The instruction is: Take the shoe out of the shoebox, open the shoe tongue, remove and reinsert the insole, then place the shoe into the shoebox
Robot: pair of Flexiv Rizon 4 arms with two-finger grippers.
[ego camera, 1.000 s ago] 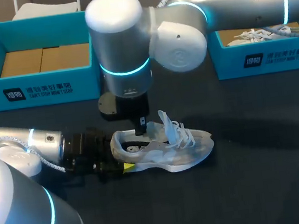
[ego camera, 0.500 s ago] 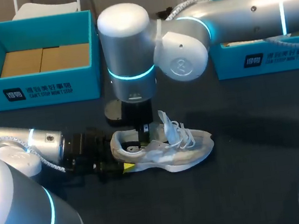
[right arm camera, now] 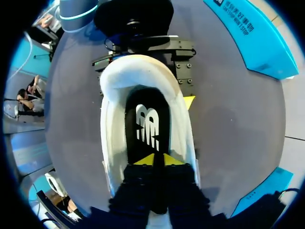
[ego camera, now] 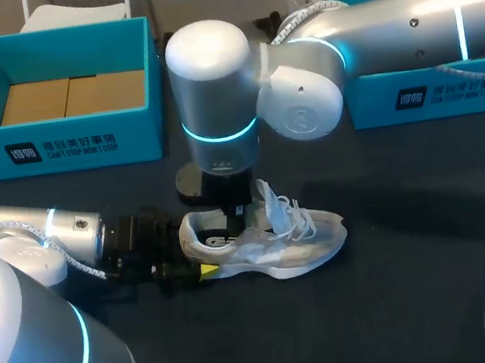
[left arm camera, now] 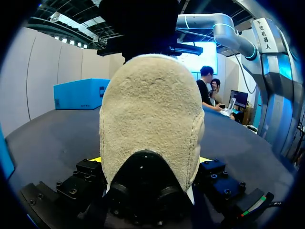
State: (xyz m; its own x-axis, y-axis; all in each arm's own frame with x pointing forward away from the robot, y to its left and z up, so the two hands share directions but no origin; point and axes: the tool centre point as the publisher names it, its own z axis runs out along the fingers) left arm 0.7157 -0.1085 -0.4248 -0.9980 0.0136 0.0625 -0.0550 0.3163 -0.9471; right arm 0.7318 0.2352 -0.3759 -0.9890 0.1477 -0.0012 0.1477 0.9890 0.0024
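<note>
Shoe [ego camera: 267, 240]: out of the shoebox [ego camera: 61, 149], on the table [ego camera: 417, 302] near it, tongue raised. Your left tool [left arm camera: 151, 160] clamps the heel. Your right tool [right arm camera: 153, 160], tips slightly apart, is lowering toward the insole [right arm camera: 147, 124], apparently not yet out. Reinsertion and boxing remain.

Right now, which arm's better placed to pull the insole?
Probably right. The right gripper sits inside the sneaker opening, tips over the insole; the left gripper clamps the heel, bracing it.
</note>
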